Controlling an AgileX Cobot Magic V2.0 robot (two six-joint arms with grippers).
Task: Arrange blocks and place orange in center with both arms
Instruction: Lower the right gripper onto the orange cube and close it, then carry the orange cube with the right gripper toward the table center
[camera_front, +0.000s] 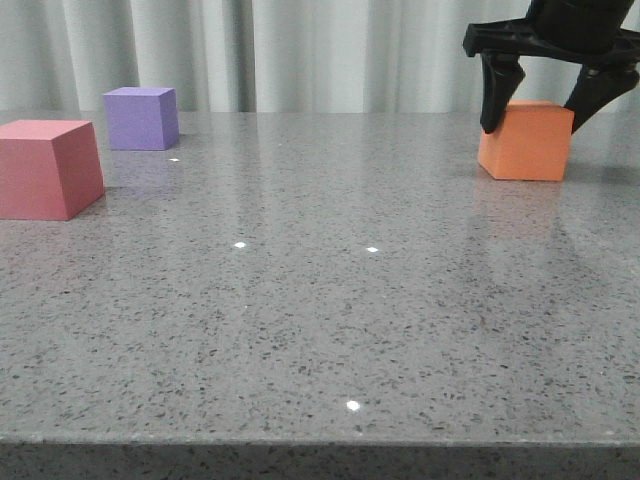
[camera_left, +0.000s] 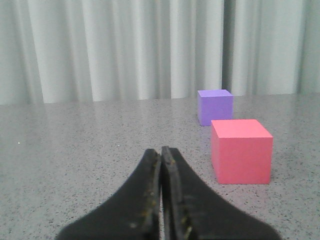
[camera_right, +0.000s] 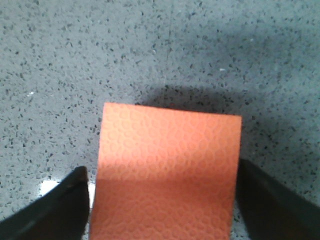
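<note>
The orange cube (camera_front: 528, 145) rests on the table at the far right. My right gripper (camera_front: 534, 124) is open and reaches down over it, one dark finger on each side of the cube's top. In the right wrist view the cube (camera_right: 170, 145) fills the space between the fingers of the gripper (camera_right: 162, 172), with a thin gap at one finger. The red-pink cube (camera_front: 45, 168) sits at the far left, with the purple cube (camera_front: 141, 117) behind it. My left gripper (camera_left: 161, 152) is shut and empty, low over the table. The red-pink cube (camera_left: 241, 151) and purple cube (camera_left: 215, 106) lie ahead of it, to one side.
The grey speckled table (camera_front: 320, 300) stretches between the left cubes and the orange cube. A pale curtain (camera_front: 320, 50) hangs behind the far edge. The table's front edge (camera_front: 320, 440) runs along the bottom of the front view.
</note>
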